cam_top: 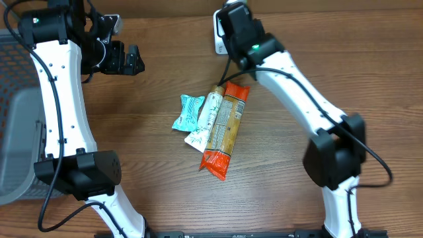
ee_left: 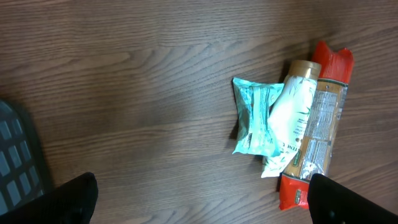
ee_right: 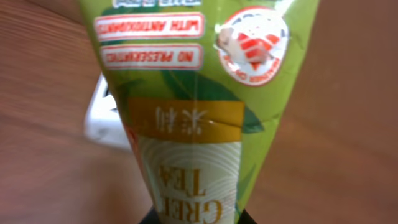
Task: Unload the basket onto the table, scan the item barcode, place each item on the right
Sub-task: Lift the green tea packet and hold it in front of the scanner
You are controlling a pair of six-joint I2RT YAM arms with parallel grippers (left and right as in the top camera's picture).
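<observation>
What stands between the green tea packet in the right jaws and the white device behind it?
Nothing visible does. In the wrist view the green tea packet hangs directly in front of the white device, though the packet itself hides part of the gap. The three other packets lie apart, out of the path.

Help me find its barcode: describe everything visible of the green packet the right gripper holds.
The green glossy film packet fills the right wrist view. It is pinched at its narrow end by the shut right gripper and widens away from the camera. Its print reads upside down: red-bordered white labels, a round red-and-white emblem, a gold band with white characters, and a pale panel with gold "TEA" lettering. The film is lightly creased. No barcode shows on this face. A white object lies on the wooden table behind it.
</observation>
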